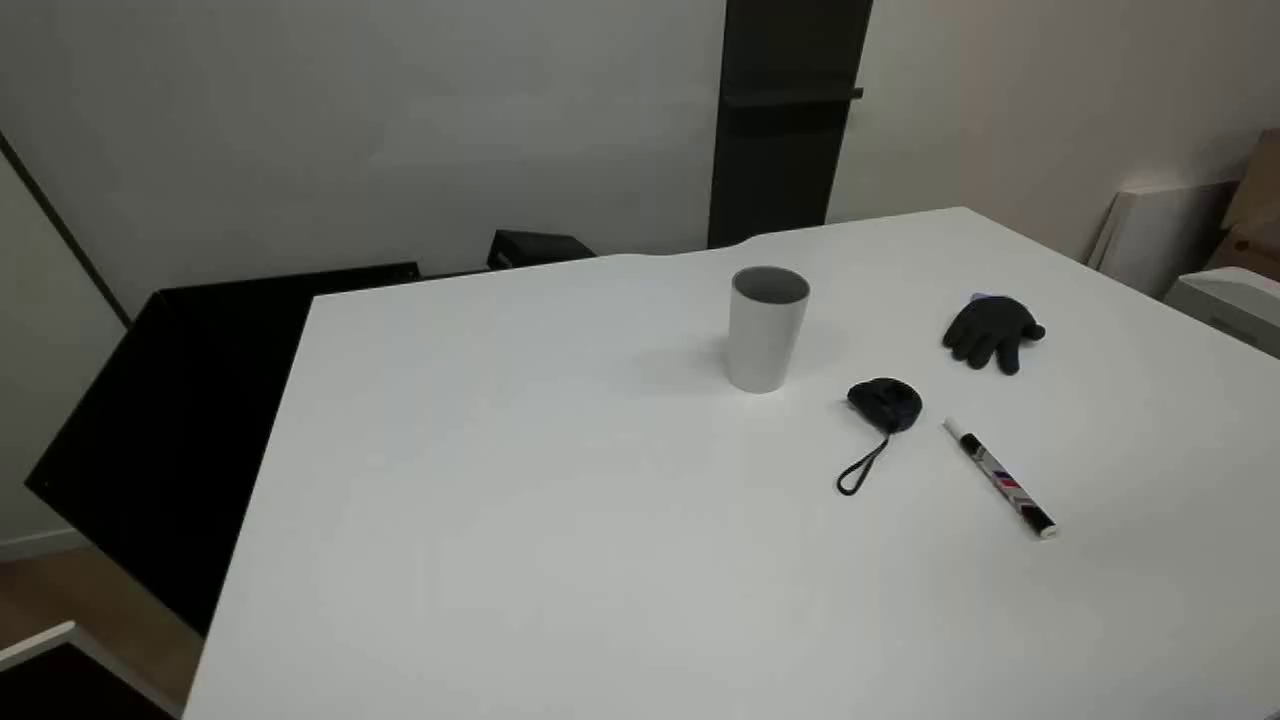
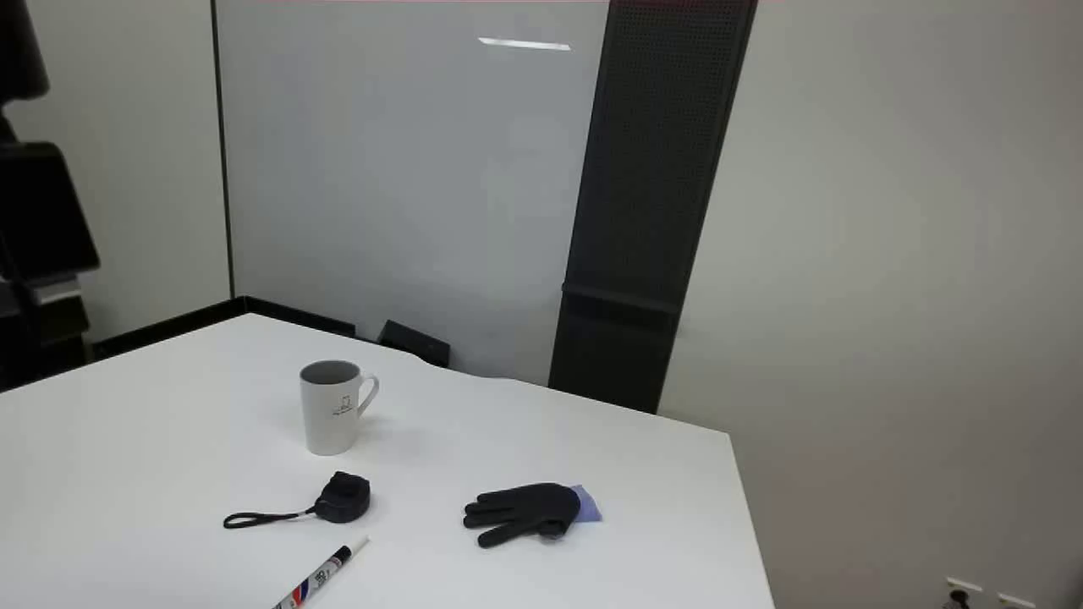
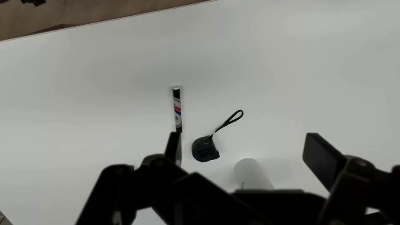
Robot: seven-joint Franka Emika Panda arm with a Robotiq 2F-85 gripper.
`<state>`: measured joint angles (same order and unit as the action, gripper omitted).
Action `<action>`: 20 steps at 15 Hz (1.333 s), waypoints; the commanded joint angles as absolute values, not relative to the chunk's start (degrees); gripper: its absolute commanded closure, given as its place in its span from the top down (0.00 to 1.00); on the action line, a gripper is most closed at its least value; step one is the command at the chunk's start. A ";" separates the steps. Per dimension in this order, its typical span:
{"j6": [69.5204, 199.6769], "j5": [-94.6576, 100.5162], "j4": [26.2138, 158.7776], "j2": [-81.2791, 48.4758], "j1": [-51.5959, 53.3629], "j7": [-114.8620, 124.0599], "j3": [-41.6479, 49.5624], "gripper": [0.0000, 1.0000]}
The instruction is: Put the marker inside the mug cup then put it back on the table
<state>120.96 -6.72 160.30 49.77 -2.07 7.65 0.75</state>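
- On the table (image 1: 450, 520), in an exterior view, the marker (image 1: 1000, 481) lies near the tape measure (image 1: 885, 403).
- In an exterior view, the mug (image 2: 328, 419) stands upright.
- In the wrist view, the gripper (image 3: 242, 140) gapes wide.

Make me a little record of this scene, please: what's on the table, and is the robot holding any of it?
Surface: white table
Standing upright: mug, its handle showing in an exterior view
Lying flat: marker, outside the mug
Between those two: black tape measure with cord loop
Set apart: black glove
Robot's hold: gripper open above the table, holding nothing
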 commanded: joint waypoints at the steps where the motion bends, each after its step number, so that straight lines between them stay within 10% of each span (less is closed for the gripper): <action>1: 120.71 -6.92 160.16 49.75 -2.34 7.47 0.53 1.00; 20: 128.08 -5.77 157.18 38.38 -3.07 5.03 1.45 1.00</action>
